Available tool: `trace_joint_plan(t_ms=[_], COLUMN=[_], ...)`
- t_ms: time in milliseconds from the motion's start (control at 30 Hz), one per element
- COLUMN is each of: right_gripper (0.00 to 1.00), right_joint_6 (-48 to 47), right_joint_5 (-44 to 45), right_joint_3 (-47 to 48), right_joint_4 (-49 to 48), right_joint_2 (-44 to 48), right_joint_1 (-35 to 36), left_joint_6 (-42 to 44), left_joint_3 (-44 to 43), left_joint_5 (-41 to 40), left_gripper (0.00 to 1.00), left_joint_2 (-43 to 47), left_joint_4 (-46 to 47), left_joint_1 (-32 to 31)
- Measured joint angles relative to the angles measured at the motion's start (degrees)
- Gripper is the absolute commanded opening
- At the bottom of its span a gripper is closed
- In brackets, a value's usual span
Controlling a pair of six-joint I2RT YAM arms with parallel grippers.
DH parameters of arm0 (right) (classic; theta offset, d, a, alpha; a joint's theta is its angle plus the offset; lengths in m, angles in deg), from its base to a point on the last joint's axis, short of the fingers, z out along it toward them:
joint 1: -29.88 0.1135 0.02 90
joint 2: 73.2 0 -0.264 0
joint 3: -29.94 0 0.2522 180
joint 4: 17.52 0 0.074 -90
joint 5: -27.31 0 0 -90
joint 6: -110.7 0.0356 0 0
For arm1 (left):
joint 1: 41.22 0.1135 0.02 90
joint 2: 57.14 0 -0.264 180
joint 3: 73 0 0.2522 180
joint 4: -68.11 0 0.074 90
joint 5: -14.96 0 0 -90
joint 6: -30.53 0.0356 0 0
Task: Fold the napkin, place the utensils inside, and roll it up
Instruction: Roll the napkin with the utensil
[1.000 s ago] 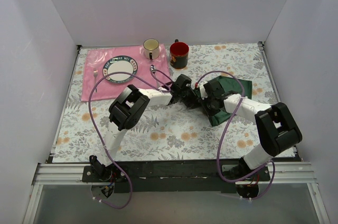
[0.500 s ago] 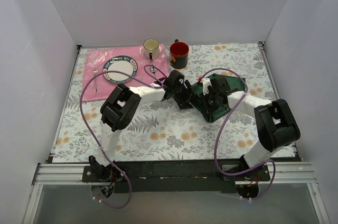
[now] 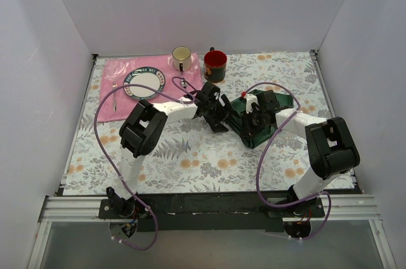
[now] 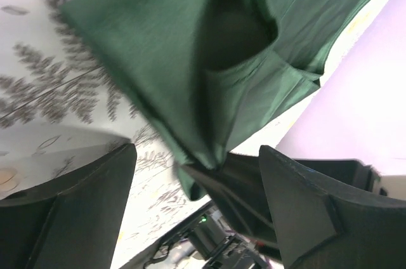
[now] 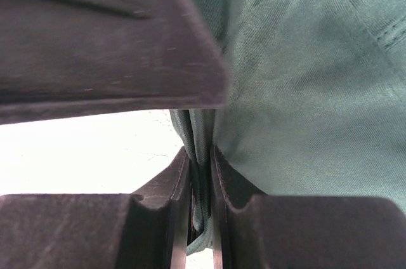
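Napkin (image 3: 257,137): dark green cloth, bunched and partly lifted, on the right-centre of the desk (image 3: 190,155) between the two arms' ends. In the left wrist view the napkin (image 4: 190,59) shows as layered folds with a dark pocket-like opening near the top. Its lower edge hangs down towards the camera.

Right gripper (image 3: 248,117): at the napkin's left part. In the right wrist view the right gripper (image 5: 200,155) has its jaws pressed together on a thin fold of cloth, and the rest of the napkin (image 5: 304,91) fills the frame's right side.

Left gripper (image 3: 219,117): just beside the napkin's left edge, close to the right gripper. In its own view the left gripper (image 4: 196,151) has its jaws spread wide. The cloth's hanging edge sits in the gap, and neither finger visibly clamps it.

Surroundings: the desk has a floral-print cover. A pink placemat (image 3: 114,107) lies far left, well apart from the napkin, and carries a plate (image 3: 144,84) and a small fork (image 3: 115,94). A cream mug (image 3: 182,58) sits at its far right corner, with a red mug (image 3: 215,66) just beside that mug.
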Motion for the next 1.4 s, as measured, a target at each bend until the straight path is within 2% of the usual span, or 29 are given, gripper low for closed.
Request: trace_joint_plan(t_ms=[67, 167, 200, 333, 400, 433, 533, 633, 833, 1167, 1200, 1400], right_gripper=[0.01, 0.01, 0.01, 0.01, 0.01, 0.03, 0.15, 0.32, 0.45, 0.52, 0.6, 0.59], right_joint_6=[0.2, 0.5, 0.5, 0.3, 0.0, -0.4, -1.9, -3.0, -4.0, -2.0, -1.7, 0.0], right_joint_5=[-0.5, -1.4, -1.7, -1.9, -1.3, -0.9, 1.8, 6.5, 16.8, 33.6, 35.1, 45.2], right_joint_3=[0.0, -0.1, -0.2, -0.2, -0.2, -0.2, -0.2, -0.2, -0.5, -0.5, -0.5, 1.6], right_joint_4=[0.0, -0.1, -0.1, -0.1, -0.1, -0.1, 0.2, 0.8, 2.0, 3.2, 3.2, 2.5], right_joint_2=[-0.1, -0.2, -0.2, -0.2, -0.2, 0.0, 0.7, 1.7, 3.7, 4.0, 3.8, 0.8], right_joint_1=[0.0, -0.2, -0.3, -0.3, -0.3, -0.2, 0.9, 3.5, 10.6, 21.2, 22.2, 26.8], left_joint_6=[-0.6, -1.4, -1.6, -1.8, -1.7, -1.6, -1.4, -1.7, -2.1, -3.0, -3.1, -3.4], left_joint_3=[-1.1, -3.0, -3.7, -5.7, -6.5, -6.5, -6.6, -6.6, -6.6, -6.7, -6.7, -6.7], left_joint_5=[0.3, 0.6, 0.5, -0.1, 0.1, 0.1, 0.4, 0.3, 0.9, 2.0, 2.0, 2.4], left_gripper=[0.74, 0.64, 0.54, 0.27, 0.18, 0.1, 0.01, 0.0, 0.0, 0.0, 0.0, 0.0], left_joint_2=[-1.0, -2.4, -3.1, -5.4, -6.2, -6.5, -6.6, -6.6, -6.6, -6.6, -6.6, -6.6], left_joint_4=[-0.1, -0.2, -0.3, -1.0, -1.6, -1.8, -2.0, -2.5, -3.1, -4.2, -4.3, -4.5], left_joint_1=[0.0, 0.0, -0.1, -0.2, -0.2, -0.2, -0.1, -0.1, 0.0, 0.0, 0.0, 0.0])
